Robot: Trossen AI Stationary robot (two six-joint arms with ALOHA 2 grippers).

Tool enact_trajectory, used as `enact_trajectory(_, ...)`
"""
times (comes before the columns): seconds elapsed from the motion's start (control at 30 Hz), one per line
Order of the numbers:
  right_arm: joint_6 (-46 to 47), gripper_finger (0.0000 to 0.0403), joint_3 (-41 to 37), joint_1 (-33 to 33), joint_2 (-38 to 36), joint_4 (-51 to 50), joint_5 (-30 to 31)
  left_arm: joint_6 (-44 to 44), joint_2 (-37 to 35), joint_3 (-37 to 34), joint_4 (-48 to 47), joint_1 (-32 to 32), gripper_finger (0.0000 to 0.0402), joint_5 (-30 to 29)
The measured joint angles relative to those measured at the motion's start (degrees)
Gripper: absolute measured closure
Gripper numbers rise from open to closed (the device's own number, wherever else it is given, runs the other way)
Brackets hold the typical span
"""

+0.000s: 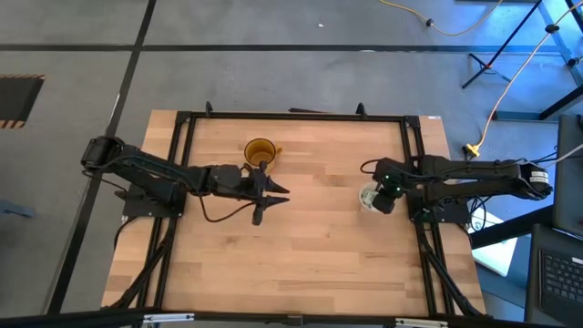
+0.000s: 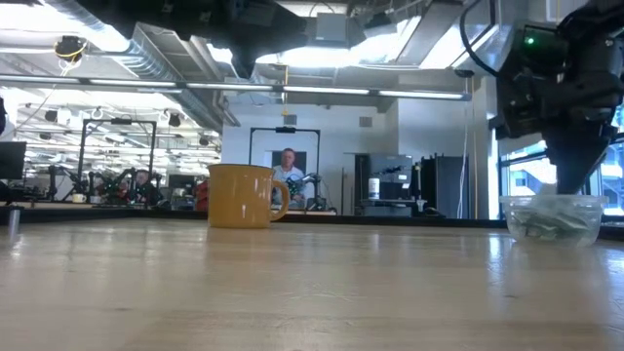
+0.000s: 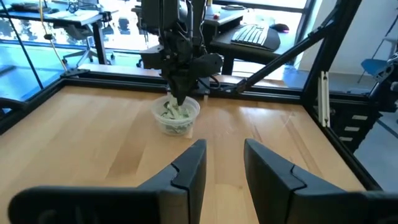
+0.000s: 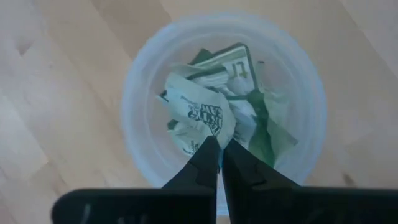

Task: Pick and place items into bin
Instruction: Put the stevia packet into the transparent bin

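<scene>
The right end effector (image 4: 219, 155) pinched a crumpled packet (image 4: 202, 112) directly above the clear bin (image 4: 146, 93); light, soft, best nipped by an edge. The left end effector (image 1: 265, 195) waited open.

The dark right gripper (image 4: 219, 155) pointed straight down, fingers pinched together. The dark left gripper (image 3: 224, 163) hovered level, fingers parted.

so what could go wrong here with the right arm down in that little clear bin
1. The right gripper has its fingers shut, tips in the packets inside the bin. If a wrapper clings, lifting could drag it out onto the table.
2. The bin looks light. A sideways move might tip it or slide it.
3. The left gripper, fingers open, waits beside the amber cup; swinging could knock it.
</scene>
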Motion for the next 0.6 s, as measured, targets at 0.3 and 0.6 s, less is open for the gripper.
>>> enact_trajectory(0.3,0.09,0.0380,-0.83,0.00,0.02,0.27,2.29,0.90,-0.33,0.00,-0.64,0.67,0.0298,-1.06)
enact_trajectory(0.6,1.88,0.0308,-0.83,0.00,0.01,0.59,3.12,1.03,-6.80,0.02,-5.84,3.89,0.0298,0.52)
